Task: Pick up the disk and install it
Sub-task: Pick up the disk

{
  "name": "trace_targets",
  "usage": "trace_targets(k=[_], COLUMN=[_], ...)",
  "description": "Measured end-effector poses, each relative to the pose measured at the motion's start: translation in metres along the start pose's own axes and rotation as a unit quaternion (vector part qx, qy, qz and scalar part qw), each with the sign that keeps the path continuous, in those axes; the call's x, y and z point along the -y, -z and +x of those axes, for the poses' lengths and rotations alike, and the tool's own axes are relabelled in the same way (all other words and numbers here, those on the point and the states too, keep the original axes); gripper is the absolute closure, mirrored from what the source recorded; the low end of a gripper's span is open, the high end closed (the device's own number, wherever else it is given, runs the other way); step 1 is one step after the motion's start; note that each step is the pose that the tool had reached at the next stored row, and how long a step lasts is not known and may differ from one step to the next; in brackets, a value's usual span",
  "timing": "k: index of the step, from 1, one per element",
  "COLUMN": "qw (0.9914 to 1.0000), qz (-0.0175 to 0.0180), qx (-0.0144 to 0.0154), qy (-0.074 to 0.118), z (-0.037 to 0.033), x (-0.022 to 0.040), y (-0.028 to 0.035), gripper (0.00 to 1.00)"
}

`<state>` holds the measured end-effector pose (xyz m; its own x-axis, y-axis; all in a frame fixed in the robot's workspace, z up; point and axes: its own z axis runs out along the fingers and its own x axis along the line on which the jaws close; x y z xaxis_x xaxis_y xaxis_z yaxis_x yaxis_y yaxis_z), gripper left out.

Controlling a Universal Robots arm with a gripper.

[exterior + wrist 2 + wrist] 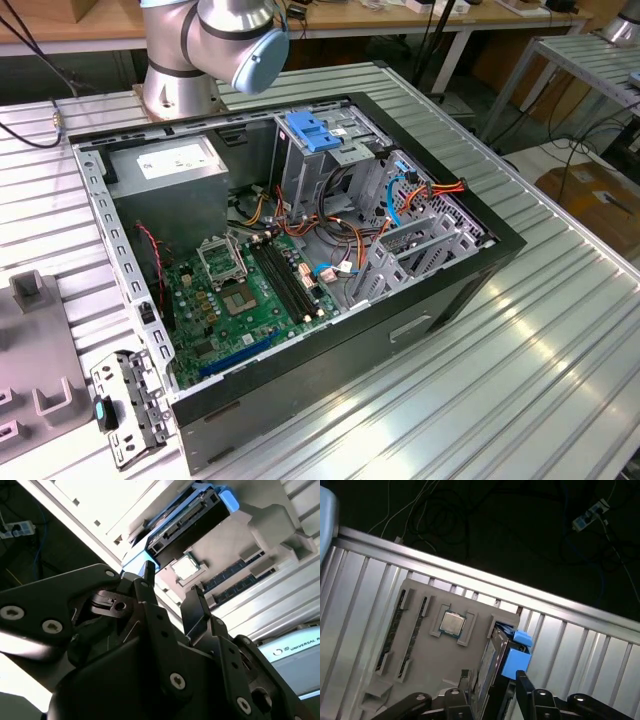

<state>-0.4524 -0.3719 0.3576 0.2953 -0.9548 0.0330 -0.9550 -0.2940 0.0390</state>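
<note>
The disk [516,661] stands on edge in a slot of a grey holder [420,630], a dark drive with bright blue rails and end tabs. In the second wrist view the disk [192,517] lies just beyond my black fingertips [147,577]. My gripper [493,679] is open and hovers right over the disk, one finger on each side of it and not clamped on it. My gripper [170,587] holds nothing. The open computer case [450,290] lies on the metal table in the exterior view, with the arm's base [180,60] behind it.
The grey holder also carries a processor chip [452,624] and memory sticks [395,635]. The table's edge [470,575] runs close behind it, with cables on the dark floor beyond. Inside the case are a green motherboard [250,290], a pale-blue plate [315,133] and wiring.
</note>
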Motion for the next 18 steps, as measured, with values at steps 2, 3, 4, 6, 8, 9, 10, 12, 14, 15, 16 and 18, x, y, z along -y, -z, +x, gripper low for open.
trace_targets(k=[2, 3, 4, 6, 8, 9, 10, 12, 14, 15, 16, 18], qw=[0.99985, 0.99966, 0.99949, 0.99804, 0.99722, 0.99721, 0.99720, 0.99718, 0.99555, 0.99536, 0.99512, 0.99435], qz=[-0.0006, -0.0009, -0.0011, -0.0021, -0.0025, -0.0025, -0.0025, -0.0025, -0.0031, -0.0032, -0.0033, -0.0034], qx=[0.0006, 0.0010, 0.0012, 0.0024, 0.0029, 0.0029, 0.0029, 0.0029, 0.0036, 0.0037, 0.0038, 0.0041], qy=[-0.017, -0.026, -0.032, -0.063, -0.074, -0.075, -0.075, -0.075, -0.094, -0.096, -0.099, -0.106], z=[0.0000, 0.0000, 0.0000, -0.0001, -0.0002, -0.0003, -0.0003, -0.0003, -0.0010, -0.0024, -0.0044, -0.0055], x=[0.0000, 0.0001, 0.0001, 0.0001, 0.0001, 0.0001, 0.0001, 0.0001, -0.0012, -0.0037, -0.0061, -0.0074], y=[-0.0007, -0.0012, -0.0015, -0.0032, -0.0041, -0.0041, -0.0041, -0.0041, -0.0045, -0.0046, -0.0048, -0.0056], gripper=[0.52, 0.52, 0.52, 0.52, 0.52, 0.52, 0.52, 0.52, 0.52, 0.52, 0.52, 0.52])
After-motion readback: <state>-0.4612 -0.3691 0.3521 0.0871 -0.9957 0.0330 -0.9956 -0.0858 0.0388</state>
